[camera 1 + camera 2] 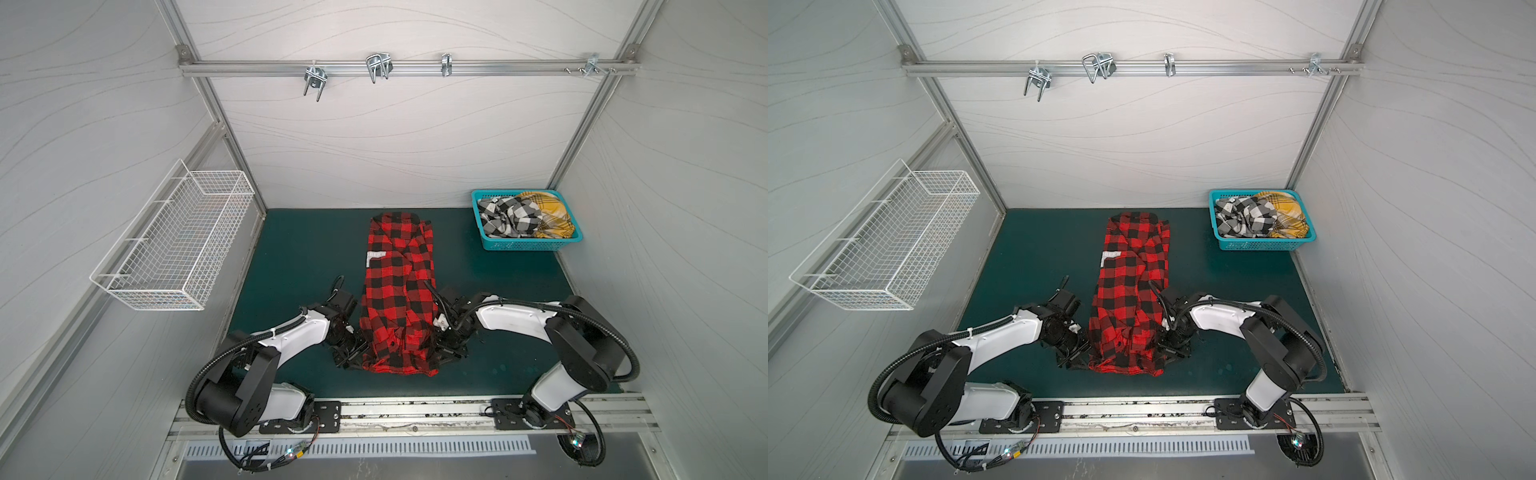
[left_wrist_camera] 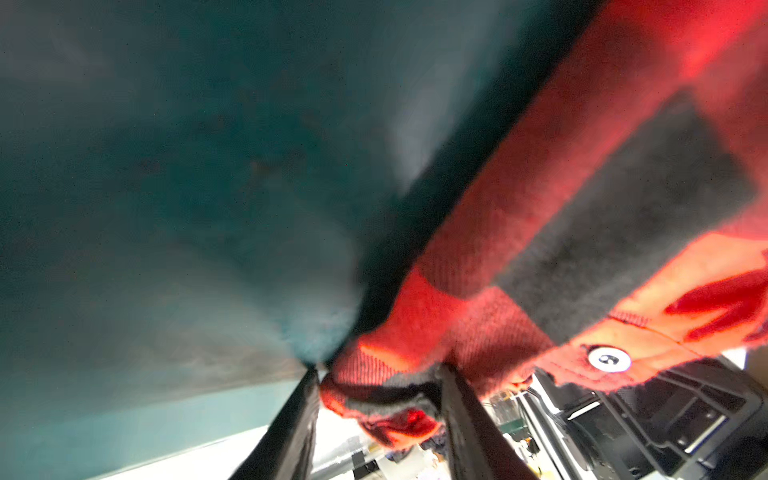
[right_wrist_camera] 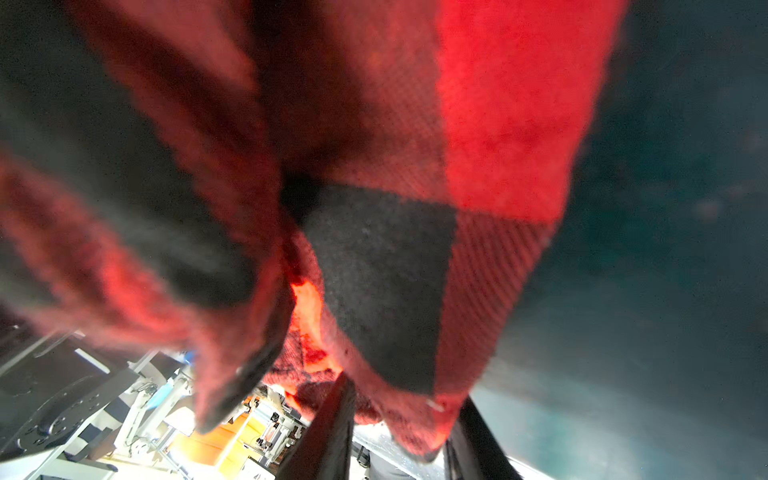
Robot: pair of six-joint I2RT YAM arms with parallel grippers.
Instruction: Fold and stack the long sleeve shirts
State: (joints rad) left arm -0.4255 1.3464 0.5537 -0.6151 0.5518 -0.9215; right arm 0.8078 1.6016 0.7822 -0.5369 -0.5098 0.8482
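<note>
A red-and-black checked shirt (image 1: 399,291) (image 1: 1133,291) lies lengthwise on the green mat (image 1: 299,257), folded into a long strip with a white label on its left side. My left gripper (image 1: 353,358) (image 2: 379,374) holds the near left corner of its hem, with bunched cloth (image 2: 582,187) filling the gap between the fingers. At the near right corner my right gripper (image 1: 441,351) (image 3: 405,390) is open around the hem, cloth (image 3: 498,124) draping over its fingers. Two more shirts, black-and-white (image 1: 507,218) and mustard-yellow (image 1: 548,216), lie crumpled in the basket.
The teal plastic basket (image 1: 528,245) (image 1: 1258,246) stands at the mat's back right corner. A white wire basket (image 1: 174,249) hangs on the left wall. A metal rail with hooks (image 1: 374,68) crosses the back wall. The arms' base rail runs along the front edge.
</note>
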